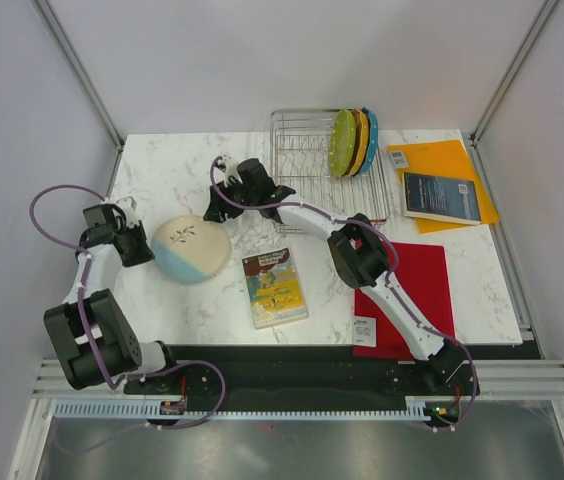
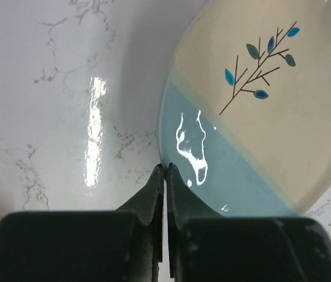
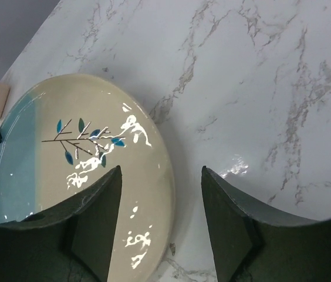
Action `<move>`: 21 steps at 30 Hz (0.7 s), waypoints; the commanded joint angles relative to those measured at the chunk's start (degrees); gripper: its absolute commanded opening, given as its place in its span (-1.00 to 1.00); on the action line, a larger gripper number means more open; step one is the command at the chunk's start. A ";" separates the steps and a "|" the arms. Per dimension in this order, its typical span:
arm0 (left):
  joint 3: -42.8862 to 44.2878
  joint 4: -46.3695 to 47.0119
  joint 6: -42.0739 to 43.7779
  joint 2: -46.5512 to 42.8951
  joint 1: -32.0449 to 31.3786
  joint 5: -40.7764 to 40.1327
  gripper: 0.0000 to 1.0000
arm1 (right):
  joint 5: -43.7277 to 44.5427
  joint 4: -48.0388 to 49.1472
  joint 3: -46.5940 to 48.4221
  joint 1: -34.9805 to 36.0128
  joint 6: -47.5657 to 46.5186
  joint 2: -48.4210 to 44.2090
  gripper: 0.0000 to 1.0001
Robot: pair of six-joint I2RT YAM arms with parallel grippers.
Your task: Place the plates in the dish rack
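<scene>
Marble table (image 1: pixel 162 160) lies below the raised plate (image 1: pixel 190 249); left gripper (image 2: pixel 164 167), clenched on its rim, should hold it steady so right gripper (image 3: pixel 161 173), spread, can straddle the far edge.

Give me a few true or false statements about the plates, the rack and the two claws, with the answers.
1. The dish rack holds three plates standing on edge. True.
2. The cream-and-blue plate is in the rack too. False: the left claw holds it over the table.
3. The right claw is open. True.
4. The left claw is wide open. False: it is shut, its tips at that plate's rim.
</scene>
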 commanded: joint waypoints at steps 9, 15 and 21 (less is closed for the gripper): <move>-0.06 3.66 1.90 5.86 0.43 -0.46 -0.95 | -7.81 -12.13 4.95 0.57 -3.91 2.23 0.25; 2.14 6.73 1.64 8.50 0.43 0.33 -0.95 | -12.30 -17.85 6.36 1.97 -5.32 4.34 0.19; 3.73 7.44 -1.00 12.19 0.08 1.38 -0.95 | -17.66 -18.57 4.61 3.12 -1.29 4.60 0.00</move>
